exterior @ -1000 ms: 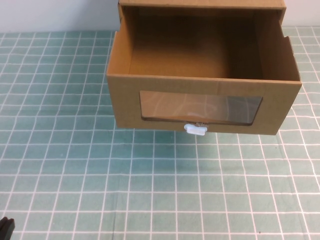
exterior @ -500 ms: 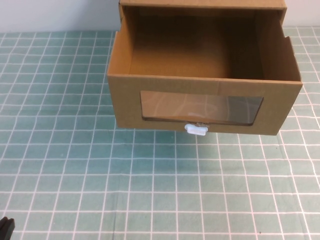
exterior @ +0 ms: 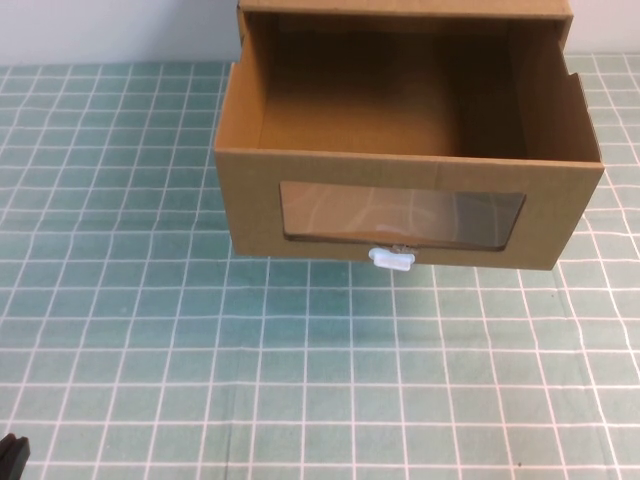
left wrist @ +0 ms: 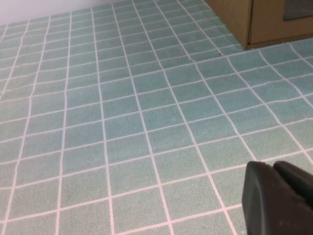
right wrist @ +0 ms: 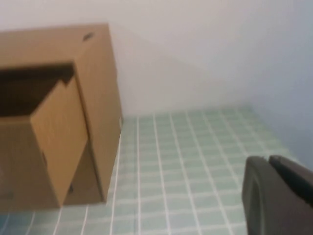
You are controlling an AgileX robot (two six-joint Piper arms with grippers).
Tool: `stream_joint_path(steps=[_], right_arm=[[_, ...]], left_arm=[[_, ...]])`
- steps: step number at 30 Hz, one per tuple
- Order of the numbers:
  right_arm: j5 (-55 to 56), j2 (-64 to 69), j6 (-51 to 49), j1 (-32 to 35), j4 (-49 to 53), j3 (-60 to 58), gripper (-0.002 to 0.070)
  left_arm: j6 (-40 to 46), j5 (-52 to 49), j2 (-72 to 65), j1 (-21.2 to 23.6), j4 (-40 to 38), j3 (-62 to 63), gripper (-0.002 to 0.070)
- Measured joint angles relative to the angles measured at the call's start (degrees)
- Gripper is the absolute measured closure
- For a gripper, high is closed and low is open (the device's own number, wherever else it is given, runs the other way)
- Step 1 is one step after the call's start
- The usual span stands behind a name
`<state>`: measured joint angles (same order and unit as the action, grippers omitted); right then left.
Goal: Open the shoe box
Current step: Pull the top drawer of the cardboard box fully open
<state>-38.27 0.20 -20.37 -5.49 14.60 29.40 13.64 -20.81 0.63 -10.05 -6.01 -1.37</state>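
Note:
The brown cardboard shoe box stands at the back middle of the table. Its drawer is pulled out toward me and its inside is bare. The drawer front has a clear window and a small white pull tab below it. My left gripper sits at the near left corner of the table, far from the box, shut on nothing. My right gripper is out of the high view; its wrist view shows it shut, empty, off to the box's right side.
A green mat with a white grid covers the table. A pale wall rises behind the box.

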Motion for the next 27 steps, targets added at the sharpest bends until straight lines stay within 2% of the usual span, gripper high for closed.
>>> stream_joint_path(steps=[7,12,18,24,27], right_arm=[[14.10,-0.99,0.46,0.66,-3.66,-20.97,0.0689],[17.87,-0.99,0.46,1.02,-3.81,-29.94,0.0689],[14.99,-0.99,5.26,1.02,-5.10,-30.71,0.0689],[14.84,-0.99,15.35,1.02,-12.95,-30.71,0.0689],[14.84,-0.99,17.36,1.02,-16.04,-30.71,0.0689]], left_arm=[[0.00,0.00,0.00,0.00,0.00,0.00,0.0680],[0.00,0.00,0.00,0.00,0.00,0.00,0.0680],[0.00,0.00,0.00,0.00,0.00,0.00,0.0680],[0.00,0.00,0.00,0.00,0.00,0.00,0.0680],[0.00,0.00,0.00,0.00,0.00,0.00,0.0680]])
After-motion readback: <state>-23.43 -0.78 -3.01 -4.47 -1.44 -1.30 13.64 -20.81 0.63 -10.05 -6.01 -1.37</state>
